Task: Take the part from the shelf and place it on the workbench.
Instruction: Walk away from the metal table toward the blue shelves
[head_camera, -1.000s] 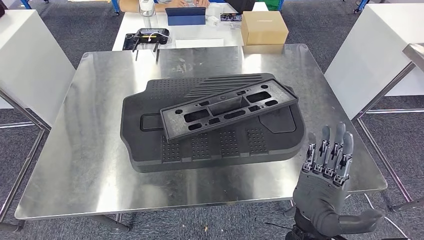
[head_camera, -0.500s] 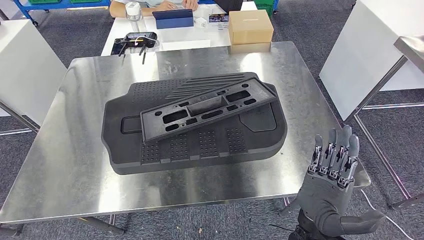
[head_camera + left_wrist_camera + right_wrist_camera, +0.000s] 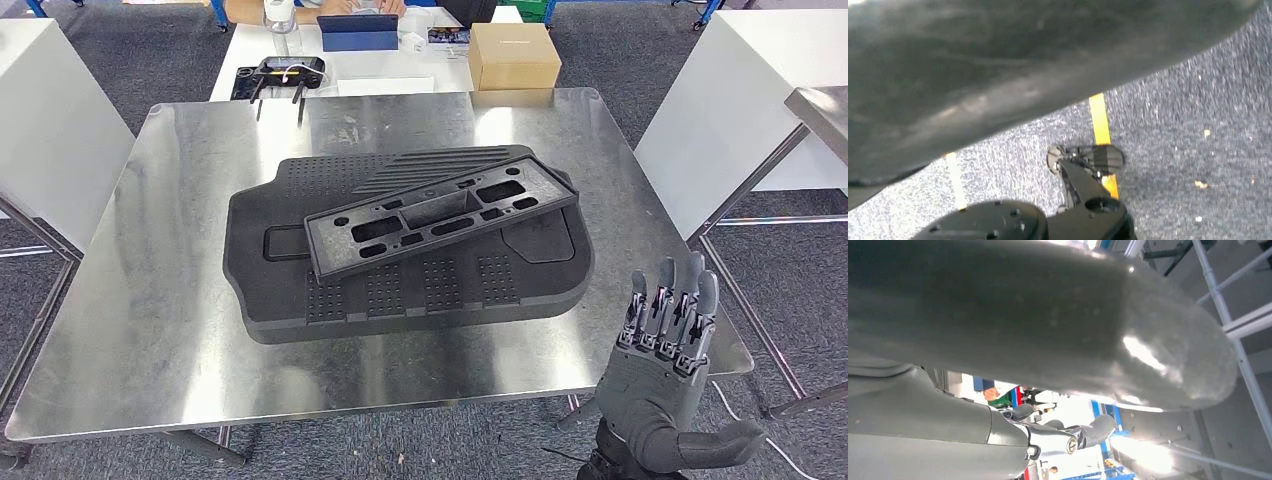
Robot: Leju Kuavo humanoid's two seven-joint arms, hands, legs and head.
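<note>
Part (image 3: 440, 215): black slotted frame, lying tilted on dark moulded panel (image 3: 300, 290), steel workbench (image 3: 130, 300).
Right hand (image 3: 660, 370): empty, fingers extended, raised at the bench's near right corner, well apart from part.
Left hand (image 3: 998, 65): state cannot be told.

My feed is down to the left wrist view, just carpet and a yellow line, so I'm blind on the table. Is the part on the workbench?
Observer: Yes. In the head view the long slotted part lies on top of a large black panel, which rests on the steel workbench.
Operator: Is the right hand on it?
Observer: No. The right hand is raised by the workbench's near right corner, fingers straight and apart, holding nothing, clear of the part.
Operator: Is the part square with the panel?
Observer: No. It lies at a slant across the panel's middle, with its right end farther from the robot.
</note>
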